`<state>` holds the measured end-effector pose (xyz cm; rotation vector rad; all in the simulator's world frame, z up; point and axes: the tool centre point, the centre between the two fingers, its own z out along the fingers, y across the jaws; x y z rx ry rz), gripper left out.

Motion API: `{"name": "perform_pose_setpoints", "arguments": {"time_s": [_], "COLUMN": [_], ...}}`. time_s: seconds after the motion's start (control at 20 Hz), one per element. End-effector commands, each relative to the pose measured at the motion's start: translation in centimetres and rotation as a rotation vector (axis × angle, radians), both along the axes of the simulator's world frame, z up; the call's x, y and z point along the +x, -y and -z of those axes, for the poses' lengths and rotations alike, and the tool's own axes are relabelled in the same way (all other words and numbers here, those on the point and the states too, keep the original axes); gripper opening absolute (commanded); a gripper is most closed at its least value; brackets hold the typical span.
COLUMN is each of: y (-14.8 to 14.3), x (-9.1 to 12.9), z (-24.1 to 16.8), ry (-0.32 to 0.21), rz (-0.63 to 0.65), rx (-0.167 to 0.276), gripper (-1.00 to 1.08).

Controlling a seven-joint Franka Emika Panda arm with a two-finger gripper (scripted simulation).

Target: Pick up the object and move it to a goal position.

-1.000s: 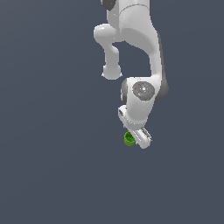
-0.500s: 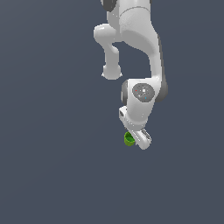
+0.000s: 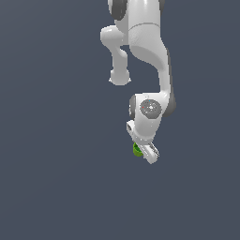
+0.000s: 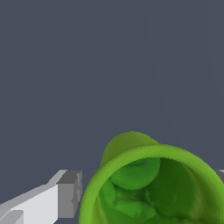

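The object (image 4: 148, 183) is a bright green round cup with a darker hollow centre, seen close up in the wrist view. It sits between the fingers of my gripper (image 4: 146, 192). One grey-tipped white finger (image 4: 65, 194) stands beside its rim, and only a sliver of the other finger shows on the far side. In the exterior view the object (image 3: 137, 149) is a small green spot at the tip of the white gripper (image 3: 142, 152), which hangs below the arm and is open around it.
A plain dark grey ground fills both views, with no other objects, containers or edges in sight. The white arm (image 3: 145, 51) reaches down from the top of the exterior view.
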<state>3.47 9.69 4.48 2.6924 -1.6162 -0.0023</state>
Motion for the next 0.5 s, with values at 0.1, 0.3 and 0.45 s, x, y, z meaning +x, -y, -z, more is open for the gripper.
{"name": "perform_pose_setpoints", "arguments": {"time_s": [0.1, 0.3, 0.45], "y": [-0.03, -0.03, -0.03], "x": [0.15, 0.15, 0.15], "z": [0.23, 0.23, 0.23], "ry": [0.002, 0.002, 0.002], "rz": [0.0, 0.0, 0.0], "rx": [0.0, 0.0, 0.0], "gripper": [-1.0, -1.0, -1.0]}}
